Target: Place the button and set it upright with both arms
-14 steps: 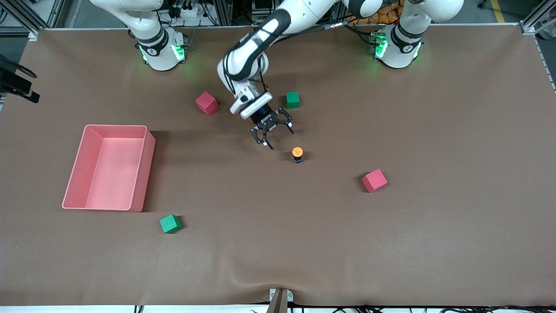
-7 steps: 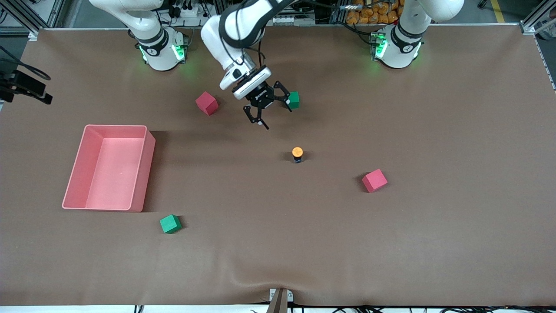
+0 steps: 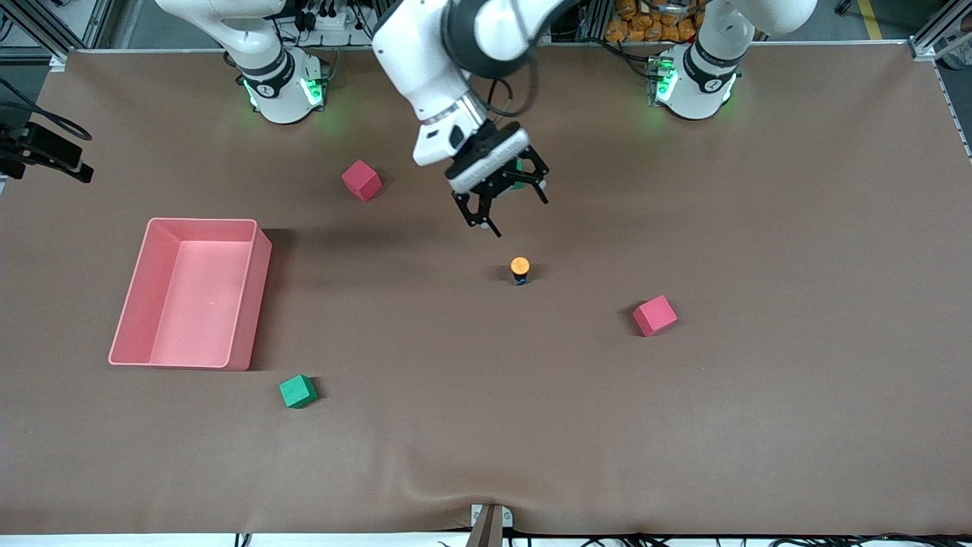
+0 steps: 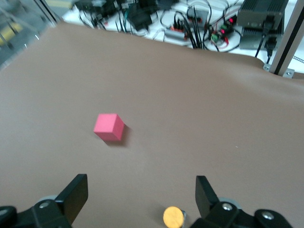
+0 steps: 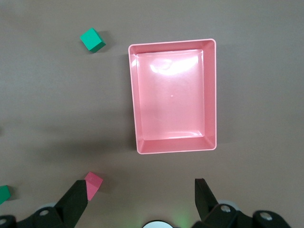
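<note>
Since a second ago the left claw [image 3: 507, 207] has risen from near the button [image 3: 520, 269] and swung toward the upper middle of the front view, where it now hangs over the brown surface [image 3: 759, 380], partly covering a green cube [image 3: 518, 182]. Its fingers stand wide apart and hold nothing.

The pink tray [image 3: 250, 296], at the middle left of the front view, has nothing in it; the right wrist view looks straight down into it.

The button stands near the centre of the front view, upright, its long axis vertical and its cap facing up. It is a tiny cylinder with a round orange cap on a dark body, smaller than the cubes.

The right claw [image 5: 142, 202] is at the left edge of the front view; its own wrist view shows it spread wide over the tray, holding nothing.

Two pink cubes [image 3: 361, 180] [image 3: 654, 315] and another green cube [image 3: 298, 391] lie scattered around.
</note>
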`<state>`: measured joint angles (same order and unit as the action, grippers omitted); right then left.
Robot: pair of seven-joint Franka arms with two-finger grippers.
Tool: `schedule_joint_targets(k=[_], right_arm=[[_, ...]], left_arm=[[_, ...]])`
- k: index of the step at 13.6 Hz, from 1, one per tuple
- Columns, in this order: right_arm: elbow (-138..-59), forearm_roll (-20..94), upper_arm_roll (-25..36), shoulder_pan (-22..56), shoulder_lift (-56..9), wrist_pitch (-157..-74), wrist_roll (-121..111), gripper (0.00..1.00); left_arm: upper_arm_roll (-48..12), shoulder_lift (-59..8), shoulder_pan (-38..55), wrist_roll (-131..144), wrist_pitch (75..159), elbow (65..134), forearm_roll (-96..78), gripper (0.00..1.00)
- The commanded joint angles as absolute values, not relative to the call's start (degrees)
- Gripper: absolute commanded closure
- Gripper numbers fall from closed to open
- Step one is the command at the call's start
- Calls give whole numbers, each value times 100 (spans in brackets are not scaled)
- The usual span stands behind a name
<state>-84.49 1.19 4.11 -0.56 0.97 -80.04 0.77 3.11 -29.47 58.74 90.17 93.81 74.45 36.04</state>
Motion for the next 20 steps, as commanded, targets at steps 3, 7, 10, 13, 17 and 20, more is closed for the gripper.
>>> schedule_joint_targets(k=[3,7,10,13,17,20], right_arm=[[-8411,79,273,-272,149,-7919,123,0],[-8402,79,255,-255,158,-7919,123,0],[-8411,79,281,-229,246,-7928,123,0],[-8402,70,299,-255,298,-7928,97,0],[-8437,26,264,-132,308,-7989,97,0],[-8446,18,264,-62,334,-7972,105,0]], left_arm=[[255,-2277,4828,7502,9756,7664,2587,0],[237,-1785,3861,6182,9967,7664,1655,0],[-305,-1512,2510,5136,9975,7664,907,0],[-686,-1380,1601,4318,9976,7664,555,0],[-799,-1065,741,3325,9888,7699,-262,0],[-809,-906,300,2481,9511,7690,-343,0]])
